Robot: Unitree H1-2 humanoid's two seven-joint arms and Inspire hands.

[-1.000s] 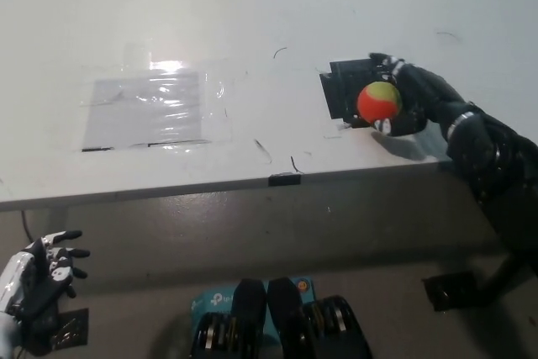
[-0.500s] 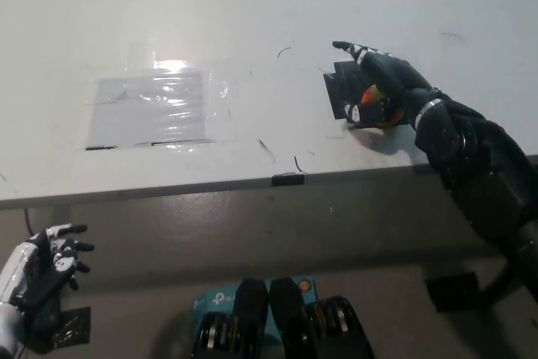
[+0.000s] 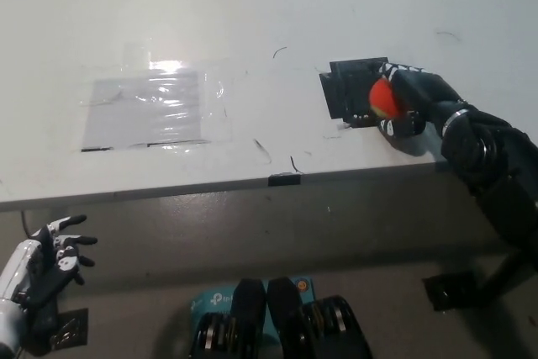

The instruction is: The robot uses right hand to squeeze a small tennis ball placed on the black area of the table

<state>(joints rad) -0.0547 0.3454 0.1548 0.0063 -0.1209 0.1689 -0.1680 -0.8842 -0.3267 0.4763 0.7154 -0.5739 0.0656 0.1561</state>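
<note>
Right hand (image 3: pixel 402 102), black, sits at the right side of the white table (image 3: pixel 252 23), curled round the ball (image 3: pixel 384 97). Fingers wrap the ball from the right and from beneath; only its red-orange left face shows, with a sliver of yellow at the lower edge. Ball is at the right edge of the black patch (image 3: pixel 347 90), over or on it; cannot tell if it touches the surface. Patch is a dark square near the table's front right, partly covered by hand and ball. Black forearm runs from the hand down to the picture's lower right, past the table's front edge.

Left hand (image 3: pixel 46 262), white with dark fingers, rests at lower left, below the table edge, well apart from the ball. Its fingers are spread and it holds nothing.

A clear plastic sheet (image 3: pixel 151 107) lies flat on the table's left half, glare on its top edge, well apart from the patch. A few dark scuff marks are scattered on the table between sheet and patch. A small dark tab (image 3: pixel 284 179) sits on the front edge near the middle. Floor under the table is grey.
</note>
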